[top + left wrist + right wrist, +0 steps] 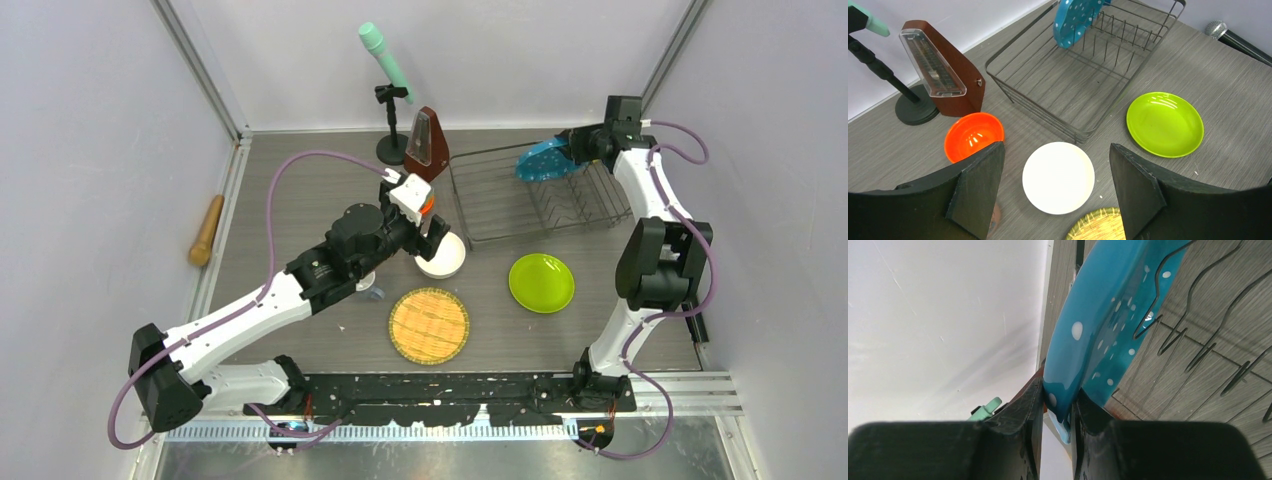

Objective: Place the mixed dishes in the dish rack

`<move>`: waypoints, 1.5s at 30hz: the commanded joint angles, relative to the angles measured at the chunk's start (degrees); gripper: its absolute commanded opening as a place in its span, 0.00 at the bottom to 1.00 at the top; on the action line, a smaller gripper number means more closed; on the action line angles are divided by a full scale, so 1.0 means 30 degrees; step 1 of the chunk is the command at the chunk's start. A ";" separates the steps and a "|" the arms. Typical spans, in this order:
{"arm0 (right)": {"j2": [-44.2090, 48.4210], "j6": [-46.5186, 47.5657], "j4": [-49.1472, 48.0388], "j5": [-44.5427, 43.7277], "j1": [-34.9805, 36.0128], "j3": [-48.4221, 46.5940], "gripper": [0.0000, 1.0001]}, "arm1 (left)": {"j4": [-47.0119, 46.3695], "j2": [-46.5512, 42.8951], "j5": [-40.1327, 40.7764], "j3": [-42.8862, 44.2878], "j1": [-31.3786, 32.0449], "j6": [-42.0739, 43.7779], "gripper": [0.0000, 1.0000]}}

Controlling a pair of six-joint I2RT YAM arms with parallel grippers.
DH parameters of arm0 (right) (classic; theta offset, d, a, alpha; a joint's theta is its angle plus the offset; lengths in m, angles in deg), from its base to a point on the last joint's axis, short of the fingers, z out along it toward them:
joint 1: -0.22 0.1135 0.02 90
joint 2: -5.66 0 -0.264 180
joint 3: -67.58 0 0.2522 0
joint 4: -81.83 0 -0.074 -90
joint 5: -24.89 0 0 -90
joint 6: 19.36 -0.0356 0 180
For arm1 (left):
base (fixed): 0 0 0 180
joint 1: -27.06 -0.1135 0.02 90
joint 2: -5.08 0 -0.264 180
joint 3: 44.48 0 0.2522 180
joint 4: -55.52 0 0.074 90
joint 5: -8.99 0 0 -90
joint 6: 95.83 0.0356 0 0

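My right gripper (574,150) (1058,390) is shut on the rim of the scalloped teal plate with white dots (543,160) (1098,315). It holds the plate tilted over the far right part of the grey wire dish rack (500,200) (1073,90), with its lower edge down among the divider prongs (1198,300). My left gripper (435,240) (1056,145) hangs open above the white bowl (446,262) (1058,177), with nothing between its fingers. The orange bowl (973,135) sits left of the white bowl, mostly hidden by the left arm in the top view. A lime-green plate (541,282) (1164,124) lies in front of the rack.
A brown pyramid metronome (428,145) (943,70) and a black stand with a mint microphone (390,100) are left of the rack. A round woven mat (429,325) (1098,230) lies near the front. A wooden stick (207,230) rests outside the left rail.
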 commanded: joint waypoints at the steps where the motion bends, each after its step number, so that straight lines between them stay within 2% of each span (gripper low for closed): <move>1: 0.1591 -0.1035 -0.2193 0.0467 0.0116 -0.1621 0.02 | -0.0883 -0.0045 -0.0213 0.0612 0.0059 -0.0243 0.79; 9: 0.1430 -0.2755 -0.3617 0.0729 0.0116 0.0259 0.02 | -0.0410 -0.0363 -0.0195 0.0635 0.0059 -0.0177 0.79; 10: 0.1386 -0.2937 -0.3758 0.0696 0.0116 0.0392 0.07 | -0.0348 -0.0396 -0.0170 0.0648 0.0059 -0.0148 0.79; 11: 0.1265 -0.3002 -0.3762 0.0667 0.0116 0.0409 0.13 | -0.0307 -0.0422 -0.0133 0.0631 0.0059 -0.0119 0.79; 12: 0.1146 -0.3050 -0.3750 0.0549 0.0116 0.0371 0.29 | -0.0284 -0.0466 -0.0133 0.0614 0.0059 -0.0079 0.79; 13: 0.1097 -0.3058 -0.3699 0.0490 0.0116 0.0311 0.39 | -0.0244 -0.0475 -0.0133 0.0612 0.0059 -0.0066 0.79; 14: 0.0973 -0.3035 -0.3427 0.0307 0.0116 0.0083 0.55 | -0.0224 -0.0487 -0.0118 0.0597 0.0059 -0.0050 0.79; 15: 0.0908 -0.2963 -0.3245 0.0223 0.0116 -0.0053 0.63 | -0.0193 -0.0488 -0.0131 0.0599 0.0059 -0.0030 0.79; 16: 0.0823 -0.2799 -0.2918 0.0028 0.0116 -0.0382 0.78 | -0.0189 -0.0492 -0.0133 0.0647 0.0059 -0.0020 0.79; 17: 0.0789 -0.2713 -0.2756 -0.0123 0.0116 -0.0549 0.83 | -0.0188 -0.0493 -0.0129 0.0653 0.0059 -0.0008 0.79; 18: 0.0727 -0.2612 -0.2576 -0.0183 0.0116 -0.0806 0.93 | -0.0181 -0.0504 -0.0114 0.0635 0.0059 -0.0006 0.79; 20: 0.0664 -0.2523 -0.2463 -0.0374 0.0116 -0.1174 0.99 | -0.0181 -0.0489 -0.0118 0.0639 0.0059 -0.0006 0.79; 31: -0.0937 -0.2068 -0.1680 -0.0724 0.0145 -0.3747 1.00 | -0.0213 -0.0346 -0.0102 0.0636 0.0059 -0.0050 0.79; 37: -0.1477 -0.1924 -0.1475 -0.0735 0.0174 -0.3978 0.99 | -0.0107 -0.0452 -0.0038 0.0563 0.0059 -0.0035 0.79; 45: 0.0354 -0.0557 -0.1149 -0.1967 0.0182 -0.3916 0.99 | -0.0004 -0.0484 0.0137 0.0445 0.0059 0.0027 0.80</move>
